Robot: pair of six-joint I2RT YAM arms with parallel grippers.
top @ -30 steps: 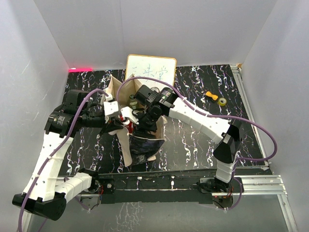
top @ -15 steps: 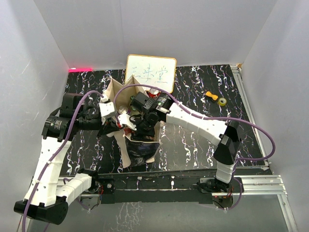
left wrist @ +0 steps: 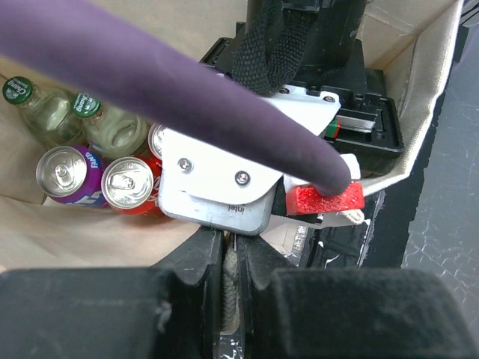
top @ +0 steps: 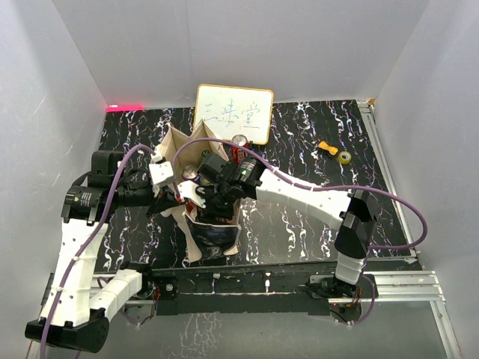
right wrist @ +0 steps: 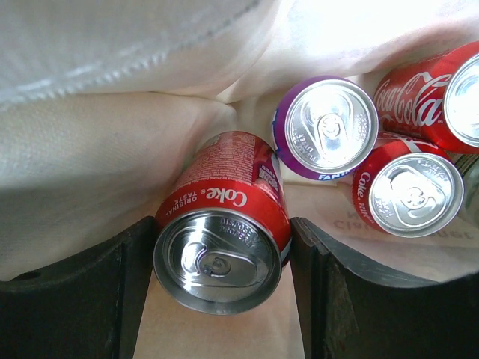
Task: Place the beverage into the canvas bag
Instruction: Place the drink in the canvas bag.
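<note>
Deeper into the canvas bag (top: 176, 146) than a second ago, the right hand (right wrist: 223, 224) clasps the Coke can (right wrist: 224, 254) low inside it, apparently across its smooth, stiff sides, likely weighty if full and easily dented, while the left hand (left wrist: 230, 254) is clamped shut on the bag's rim.

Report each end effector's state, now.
Left end effector: closed on the canvas bag cloth.
Right end effector: closed on a Coke can inside the bag.

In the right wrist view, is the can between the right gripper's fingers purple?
No: the right gripper holds a red Coke can; the purple can stands free beyond it.
</note>
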